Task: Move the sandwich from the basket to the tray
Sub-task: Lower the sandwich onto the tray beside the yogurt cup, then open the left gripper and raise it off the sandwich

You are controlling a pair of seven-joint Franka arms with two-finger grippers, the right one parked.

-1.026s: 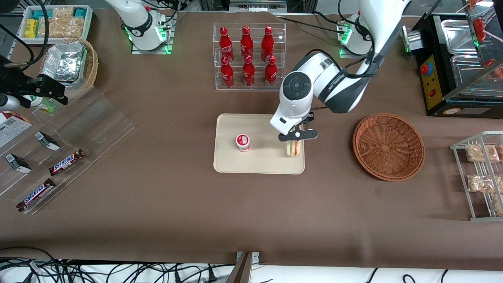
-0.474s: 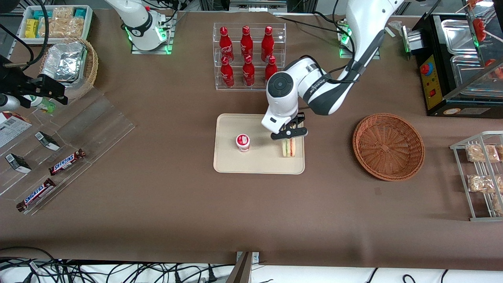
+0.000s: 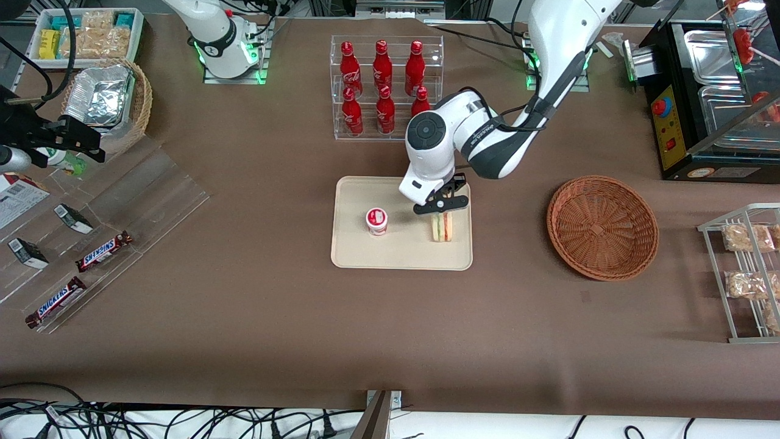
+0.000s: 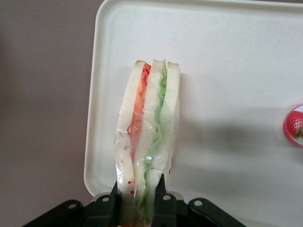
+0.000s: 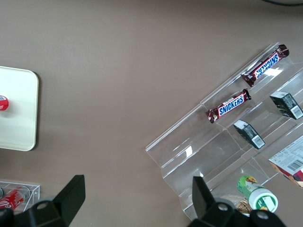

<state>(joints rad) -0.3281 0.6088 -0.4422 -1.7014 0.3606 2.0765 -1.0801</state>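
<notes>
Cream tray (image 3: 365, 256), front view: a flat rectangle at table centre bearing two items. The sandwich (image 3: 442, 227) stands on edge over the tray's end toward the working arm, at about 3 o'clock from a small red-and-white lidded cup (image 3: 376, 221); whether its lower edge touches the tray floor cannot be told. The gripper (image 3: 442, 205) sits directly above it, at 12 o'clock, and its black body hides the sandwich's upper end. In the left wrist view the gripper (image 4: 141, 204) has its fingers (image 4: 160, 201) pressed against both bread faces of the sandwich (image 4: 149, 137), so the jaws are clamped on it; the fingertips are partly cut off by the frame edge. Red and green filling layers show through crinkled clear wrap. The tray (image 4: 227, 56) runs out of frame, and the cup (image 4: 294, 126) is cut to a sliver. The reddish-brown wicker basket (image 3: 602, 227) lies well apart at 3 o'clock from the tray, nothing visible inside. An acrylic rack of red bottles (image 3: 385, 85) stands at 12 o'clock; one bottle is partly covered by the arm.
</notes>
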